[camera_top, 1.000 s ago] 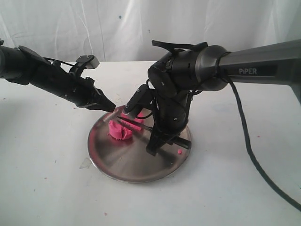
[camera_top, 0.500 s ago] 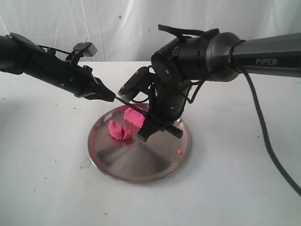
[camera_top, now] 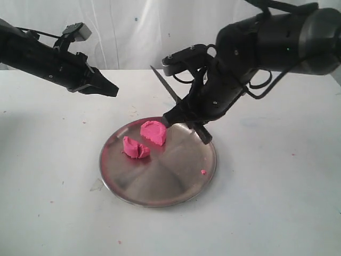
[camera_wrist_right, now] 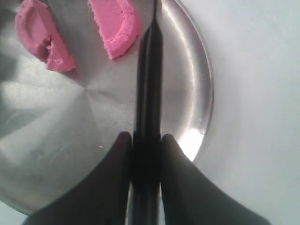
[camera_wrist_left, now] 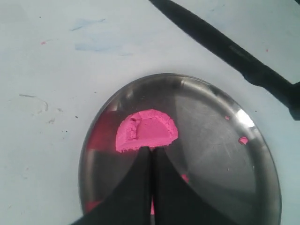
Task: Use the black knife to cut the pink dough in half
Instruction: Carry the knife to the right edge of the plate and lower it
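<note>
The pink dough lies in two half-moon pieces on a round metal plate [camera_top: 160, 181]: one half [camera_top: 153, 132] toward the back, the other [camera_top: 136, 148] left of it. My right gripper [camera_top: 184, 114] is shut on the black knife [camera_top: 165, 84] and holds it in the air above the plate's back edge, blade pointing up and left. In the right wrist view the knife [camera_wrist_right: 149, 70] runs out between the fingers [camera_wrist_right: 123, 143], beside both halves [camera_wrist_right: 115, 23] [camera_wrist_right: 42, 40]. My left gripper [camera_top: 111, 89] is shut and empty, raised left of the plate; its view shows one half [camera_wrist_left: 146, 131] past the fingertips [camera_wrist_left: 140, 157].
A small pink crumb [camera_top: 203, 172] sits near the plate's right rim, with tiny pink specks on the white table [camera_top: 53, 213] around it. A white curtain [camera_top: 133, 32] hangs behind. The knife [camera_wrist_left: 225, 44] crosses the far corner of the left wrist view.
Both arms have risen off the plate. The left gripper drew back up and left. The right gripper lifted the knife straight up, uncovering the back half of the dough.
</note>
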